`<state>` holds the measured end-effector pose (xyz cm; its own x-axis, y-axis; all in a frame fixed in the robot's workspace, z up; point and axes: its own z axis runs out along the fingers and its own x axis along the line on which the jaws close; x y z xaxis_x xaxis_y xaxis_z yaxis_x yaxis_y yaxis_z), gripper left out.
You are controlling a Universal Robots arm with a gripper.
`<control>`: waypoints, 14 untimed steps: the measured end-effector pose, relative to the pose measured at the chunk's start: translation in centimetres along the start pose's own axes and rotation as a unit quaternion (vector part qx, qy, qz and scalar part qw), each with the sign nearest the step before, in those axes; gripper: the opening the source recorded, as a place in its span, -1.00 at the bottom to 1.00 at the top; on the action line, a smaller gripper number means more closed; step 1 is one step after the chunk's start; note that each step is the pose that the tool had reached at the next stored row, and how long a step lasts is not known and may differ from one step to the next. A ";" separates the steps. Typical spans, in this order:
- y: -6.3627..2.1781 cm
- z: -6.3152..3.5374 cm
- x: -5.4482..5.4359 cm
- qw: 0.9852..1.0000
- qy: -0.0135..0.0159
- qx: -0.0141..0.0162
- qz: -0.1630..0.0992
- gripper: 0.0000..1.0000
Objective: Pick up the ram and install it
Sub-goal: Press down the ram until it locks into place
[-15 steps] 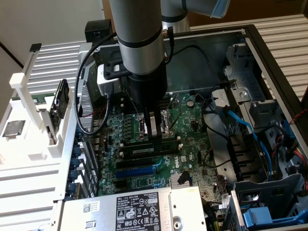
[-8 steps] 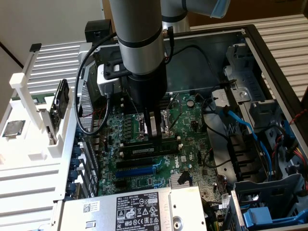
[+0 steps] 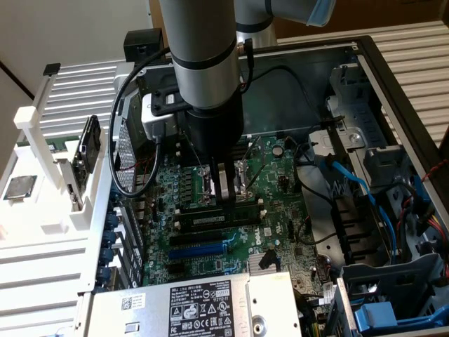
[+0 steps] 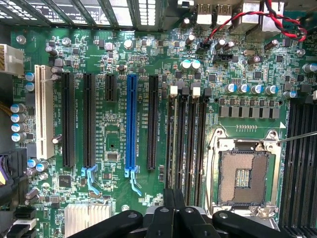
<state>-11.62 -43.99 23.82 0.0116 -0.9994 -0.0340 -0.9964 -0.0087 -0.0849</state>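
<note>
The ram (image 3: 212, 220) stands on edge in one of the long black slots of the green motherboard (image 3: 210, 253), on the side toward the blue slot. In the wrist view the ram (image 4: 171, 141) is seen edge-on as a thin grey strip in the outermost of several parallel slots. My gripper (image 3: 226, 196) hangs straight down from the arm over these slots, close above the board. Its dark fingers (image 4: 168, 213) are pressed together with nothing visible between them, the tips just over the slot ends.
An empty processor socket (image 4: 244, 178) lies beside the slots. The open computer case (image 3: 393, 91) holds blue and black cables (image 3: 354, 182) at the exterior view's right and a silver power supply (image 3: 196, 305) in front. A white rack (image 3: 49, 175) with a square chip (image 3: 19, 187) stands outside at the left.
</note>
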 end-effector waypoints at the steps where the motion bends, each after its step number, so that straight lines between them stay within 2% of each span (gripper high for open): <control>1: 0.00 0.00 0.0 1.000 0.000 0.000 0.000 -0.80; 4: 0.06 -0.01 0.0 1.000 0.000 0.000 0.000 -0.80; 6: 0.07 0.00 0.0 1.000 0.000 -0.003 0.000 -0.80; 10: 0.15 -0.01 -0.1 1.000 0.000 -0.006 0.001 -0.80; 14: 0.30 0.03 -0.2 1.000 0.000 -0.007 0.001 -0.80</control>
<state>-11.92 -43.76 23.77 0.0095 -0.9994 -0.0342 -0.9975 -0.0071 -0.0705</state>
